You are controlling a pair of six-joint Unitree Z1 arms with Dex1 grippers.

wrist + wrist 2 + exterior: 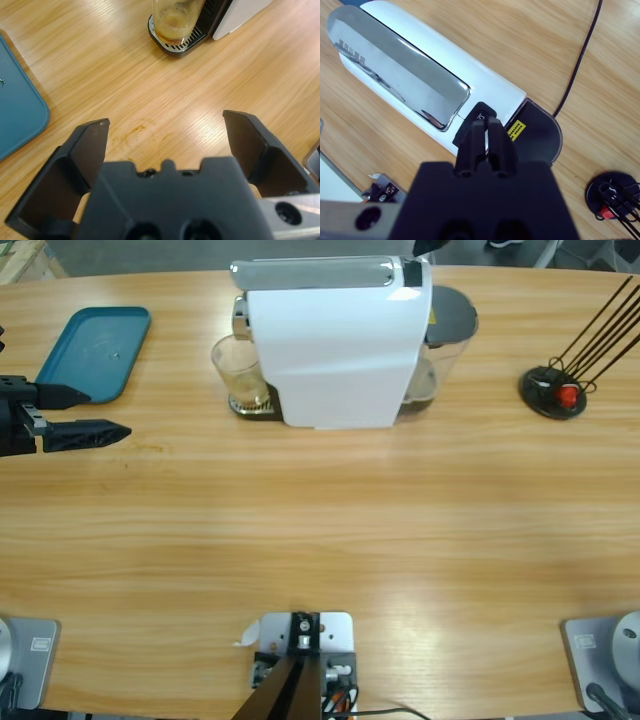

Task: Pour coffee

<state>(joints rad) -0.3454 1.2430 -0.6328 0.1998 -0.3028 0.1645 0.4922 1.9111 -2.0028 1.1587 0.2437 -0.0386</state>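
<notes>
Overhead and both wrist cameras share the coffee machine [335, 345].

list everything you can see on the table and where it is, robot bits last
coffee machine: one, white with a silver lid, back middle of the table
glass: one, clear, on the machine's drip tray at its left side
coffee: a little, brown with tan foam, in the bottom of the glass
tray: one, teal, back left
stand: one, black round base with thin black rods and a red piece, back right
cable: one, black, on the table behind the machine
left gripper: black, open, left edge of the table, pointing at the glass
right gripper: black, shut, above the machine's black button
</notes>
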